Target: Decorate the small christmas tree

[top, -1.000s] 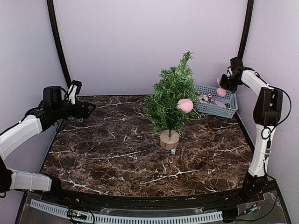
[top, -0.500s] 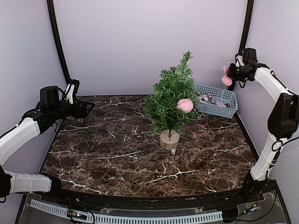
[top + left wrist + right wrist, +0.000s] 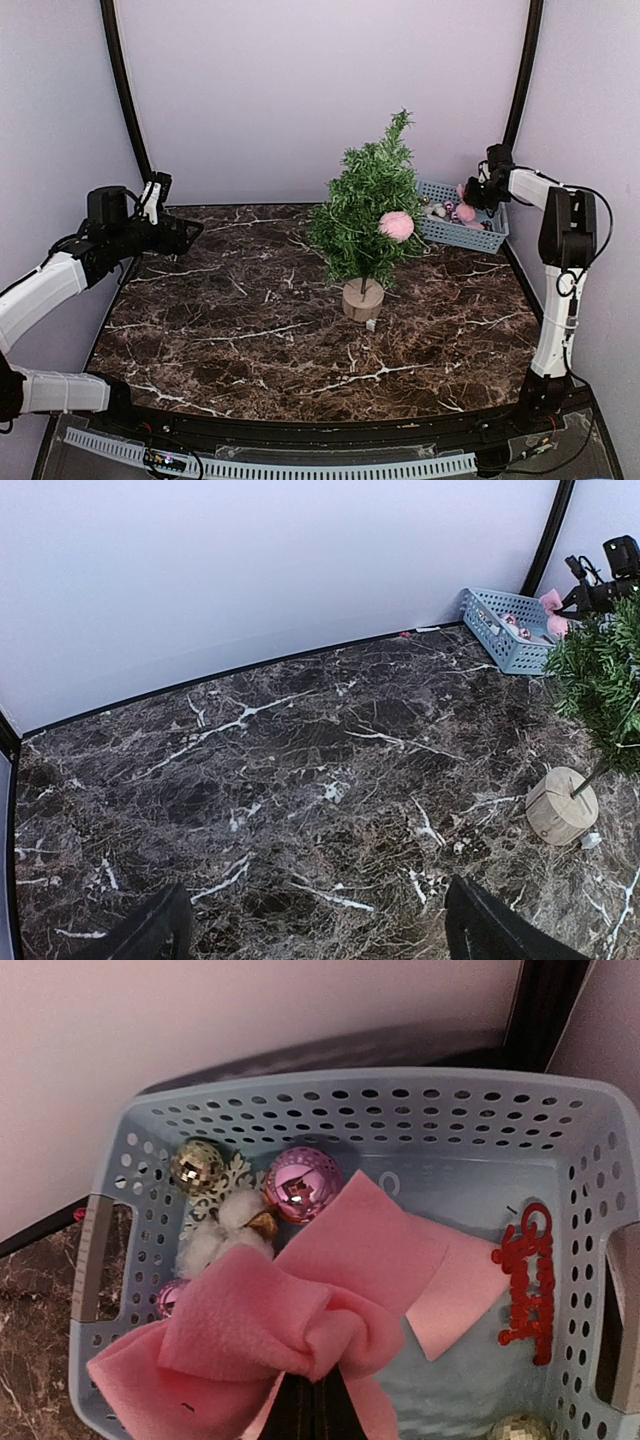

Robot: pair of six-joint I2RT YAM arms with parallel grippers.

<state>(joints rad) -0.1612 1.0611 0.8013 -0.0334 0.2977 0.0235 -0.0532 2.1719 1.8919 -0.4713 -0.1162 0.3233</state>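
The small christmas tree point(image 3: 368, 205) stands mid-table on a round wooden disc base point(image 3: 363, 299), with a pink pompom point(image 3: 397, 225) on its right side. The tree also shows at the right edge of the left wrist view point(image 3: 603, 675). My right gripper point(image 3: 478, 192) is over the blue basket point(image 3: 482, 237) at the back right. In the right wrist view it point(image 3: 315, 1412) is shut on a pink felt bow point(image 3: 285, 1320), held just above the basket's contents. My left gripper point(image 3: 190, 232) is open and empty at the far left, its fingertips point(image 3: 150, 935) wide apart above the marble.
The basket point(image 3: 380, 1085) holds a pink bauble point(image 3: 303, 1182), a gold mirror ball point(image 3: 197, 1163), a white cotton ornament point(image 3: 225, 1235) and a red lettered ornament point(image 3: 530, 1280). A small white scrap point(image 3: 371, 324) lies by the tree base. Walls enclose the back and sides.
My right gripper, holding the pink bow, rose above the basket half a second ago and has come back down low over it. The left arm has barely moved.
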